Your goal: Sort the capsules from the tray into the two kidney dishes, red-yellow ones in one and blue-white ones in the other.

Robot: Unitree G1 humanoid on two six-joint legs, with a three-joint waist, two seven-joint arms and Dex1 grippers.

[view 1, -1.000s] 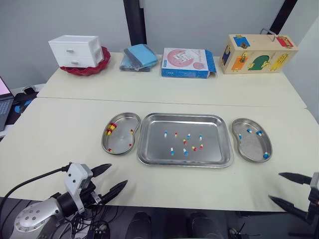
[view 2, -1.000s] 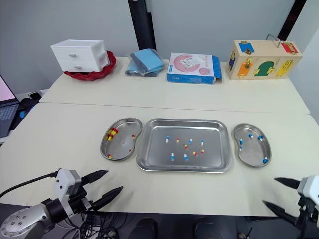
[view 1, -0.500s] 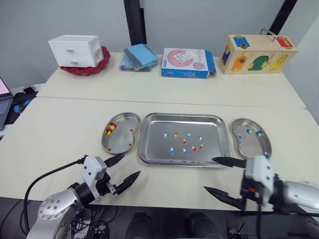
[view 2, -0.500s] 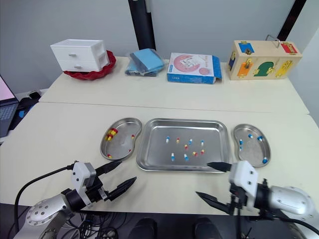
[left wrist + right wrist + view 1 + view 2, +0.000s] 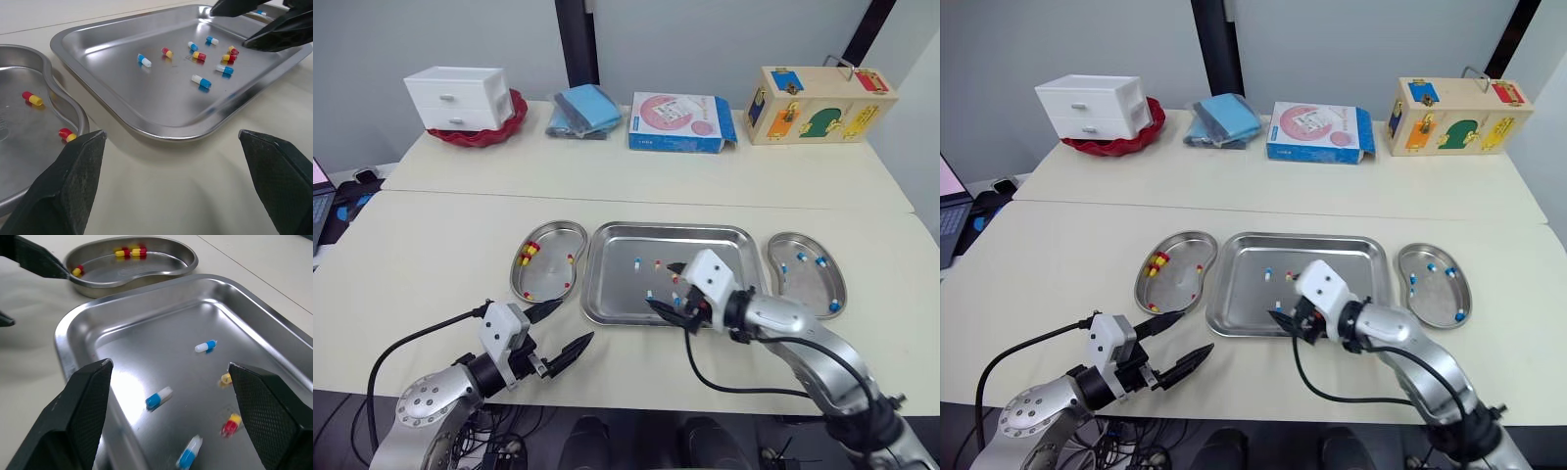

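— Lying where, the unsorted capsules (image 5: 675,279)?
— In the tray (image 5: 617,257) mid-desk (image 5: 450,245), between the left kidney dish (image 5: 548,282), holding red-yellow ones (image 5: 530,250), and the right kidney dish (image 5: 806,286), holding blue-white ones (image 5: 821,261).
— And the hands?
— Right hand (image 5: 663,285) hovers over the tray's front part, fingers apart. Left hand (image 5: 573,321), fingers also apart, hangs near the desk's front edge.
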